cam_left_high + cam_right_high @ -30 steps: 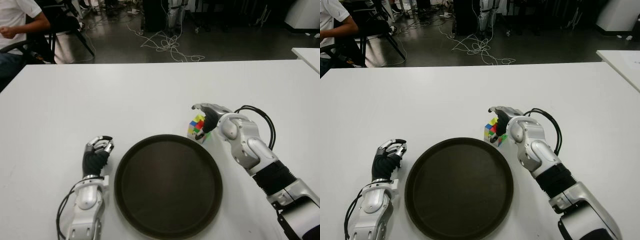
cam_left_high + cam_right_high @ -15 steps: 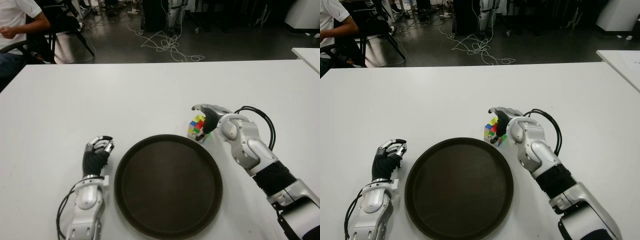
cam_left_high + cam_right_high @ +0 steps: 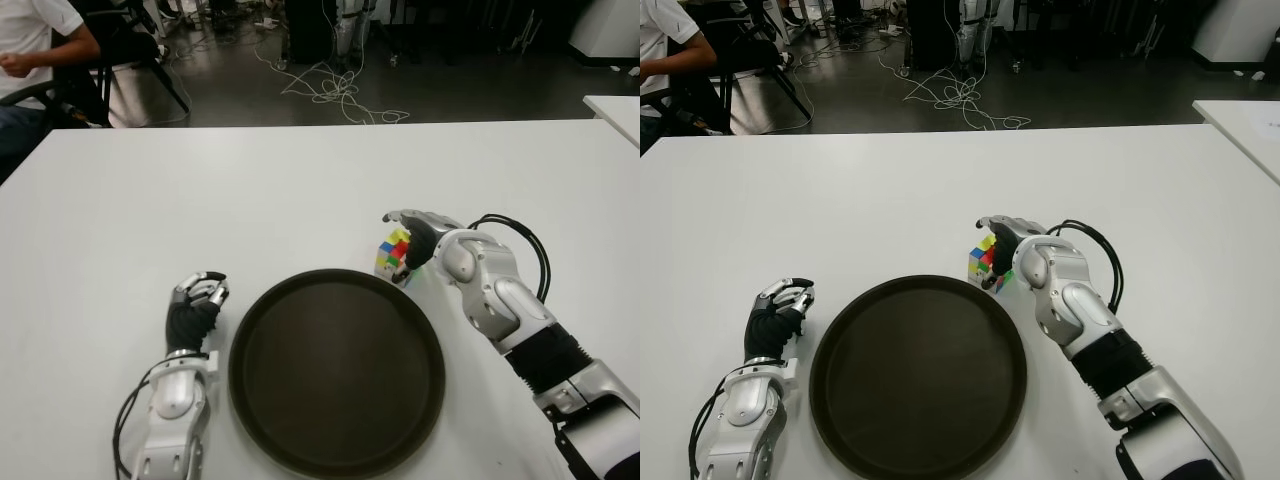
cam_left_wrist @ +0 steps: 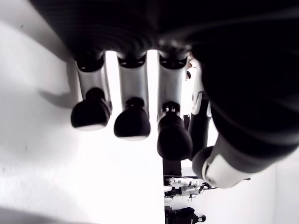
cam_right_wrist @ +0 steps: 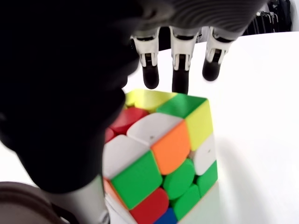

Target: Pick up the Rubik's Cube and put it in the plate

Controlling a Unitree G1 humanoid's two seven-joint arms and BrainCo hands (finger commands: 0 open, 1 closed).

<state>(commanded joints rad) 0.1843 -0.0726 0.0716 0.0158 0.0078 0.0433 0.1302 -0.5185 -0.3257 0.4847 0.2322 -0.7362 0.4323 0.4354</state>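
Observation:
The Rubik's Cube (image 3: 392,252) stands on the white table (image 3: 250,200), just beyond the far right rim of the round dark plate (image 3: 243,345). My right hand (image 3: 400,238) reaches around it from the right. Its fingers (image 5: 180,70) stretch out along the cube's far side and the thumb lies against one side. The fingers are not closed on the cube, which still sits on the table. To the left of the plate is my left hand (image 3: 197,298), fingers (image 4: 132,122) curled and holding nothing.
A person (image 3: 30,50) sits on a chair beyond the table's far left corner. Cables (image 3: 335,90) lie on the floor behind the table. Another white table's corner (image 3: 615,110) shows at the far right.
My right hand has barely moved. The cube, the plate and the left hand have stayed where they were.

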